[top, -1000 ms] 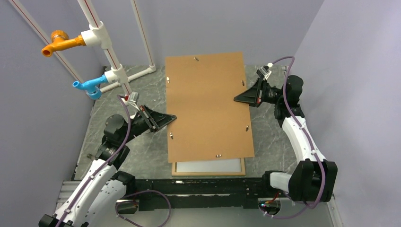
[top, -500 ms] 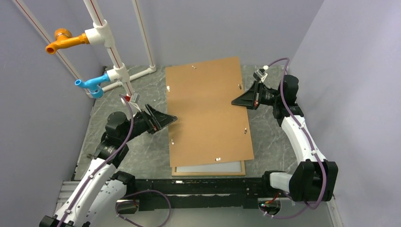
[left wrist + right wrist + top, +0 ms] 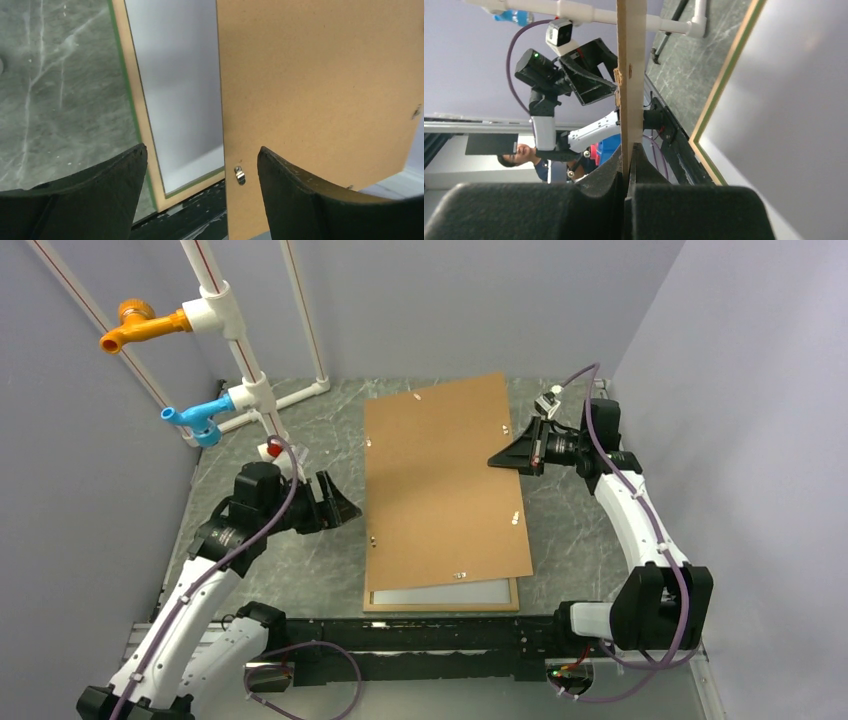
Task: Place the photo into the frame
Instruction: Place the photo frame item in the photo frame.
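Thin frame [image 3: 440,607], pale wood face up with a green outer edge, lying flat mid-table under the brown backing board [image 3: 445,480]. Only the near end peeking out, pale sheet inside. Near rail right by the black base bar [image 3: 420,632], bare table [image 3: 300,430] left and right. Long axis near-to-far. Right gripper [image 3: 497,457] pinching the board's right edge, board tilted. Left gripper [image 3: 345,502] spread wide, empty, just left of it.
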